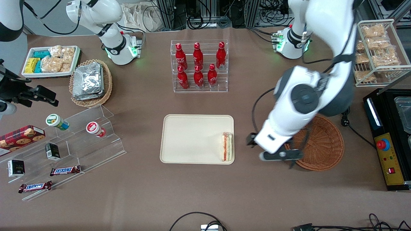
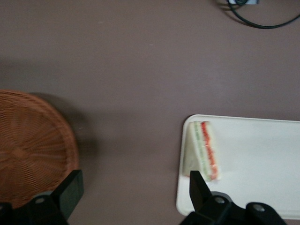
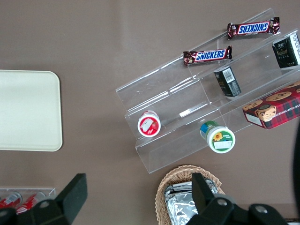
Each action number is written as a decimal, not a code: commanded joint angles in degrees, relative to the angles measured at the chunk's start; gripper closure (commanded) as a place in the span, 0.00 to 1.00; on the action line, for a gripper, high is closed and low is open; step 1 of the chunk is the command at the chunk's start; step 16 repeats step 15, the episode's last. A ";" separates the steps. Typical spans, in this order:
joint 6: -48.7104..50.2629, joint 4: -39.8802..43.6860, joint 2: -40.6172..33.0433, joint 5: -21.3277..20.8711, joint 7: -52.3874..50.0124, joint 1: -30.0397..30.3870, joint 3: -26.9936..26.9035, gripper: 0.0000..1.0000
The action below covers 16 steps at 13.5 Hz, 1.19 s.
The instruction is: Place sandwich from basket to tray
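Sandwich (image 1: 227, 146) lying on the tray (image 1: 192, 138), at the tray's edge toward the working arm, its orange-red and green filling layers exposed. Gripper (image 2: 133, 199) suspended over bare tabletop (image 1: 192, 192) between tray and basket (image 1: 322, 144), fingers (image 2: 70, 187) spread wide apart and holding nothing; the sandwich lies just beside one finger and the basket rim beside the other, as seen from the left wrist. Farther from the front camera, an acrylic rack of red bottles (image 1: 199, 65) stands upright above the tray
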<state>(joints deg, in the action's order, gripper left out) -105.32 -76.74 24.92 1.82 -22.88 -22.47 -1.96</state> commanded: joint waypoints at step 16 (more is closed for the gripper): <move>6.80 -27.68 -32.39 -1.64 11.20 25.80 13.04 0.00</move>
